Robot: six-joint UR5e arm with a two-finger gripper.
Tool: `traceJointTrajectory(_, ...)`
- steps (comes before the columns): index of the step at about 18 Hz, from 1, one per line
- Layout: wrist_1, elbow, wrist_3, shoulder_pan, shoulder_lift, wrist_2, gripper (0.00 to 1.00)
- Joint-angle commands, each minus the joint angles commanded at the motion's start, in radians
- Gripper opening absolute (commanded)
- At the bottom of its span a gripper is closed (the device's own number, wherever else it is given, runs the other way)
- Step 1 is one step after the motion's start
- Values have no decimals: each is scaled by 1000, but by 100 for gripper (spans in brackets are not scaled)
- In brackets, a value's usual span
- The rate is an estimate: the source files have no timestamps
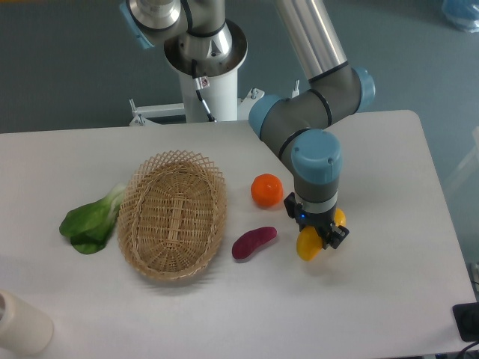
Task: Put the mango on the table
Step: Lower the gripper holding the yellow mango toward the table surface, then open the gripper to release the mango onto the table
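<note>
You have the mango [309, 243] clamped between the fingers of the gripper [317, 238], right of the table's [389, 299] middle and toward its front edge. It sits just right of the purple vegetable [254, 242] and in front of the orange [267, 190], apart from both. A faint shadow lies close under it, so it looks very near the table, but you cannot tell from this view whether it touches yet.

You appear to be in the lowering step, with the release not yet done. Next, ease the mango straight down until it rests on the white surface, then part the fingers gently and lift clear. Keep it off the purple vegetable; a rounded fruit may roll once you let go.
</note>
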Motion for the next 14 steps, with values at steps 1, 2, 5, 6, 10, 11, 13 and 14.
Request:
traceJointTrajectory(1, 0, 2, 2, 0, 0, 0, 62)
traceJointTrajectory(2, 0, 2, 3, 0, 0, 0, 65)
traceJointTrajectory(5, 2, -2, 14, 0, 2, 0, 77)
traceJointTrajectory(6, 2, -2, 20, 0, 3, 0, 81)
traceJointTrajectory(10, 2, 0, 26, 0, 12, -8, 100)
traceJointTrajectory(11, 0, 0, 20, 0, 15, -14, 100)
traceJointTrajectory(13, 9, 3, 11, 2, 17, -53, 100)
traceJointTrajectory(14, 12, 3, 2, 3, 17, -98, 100)
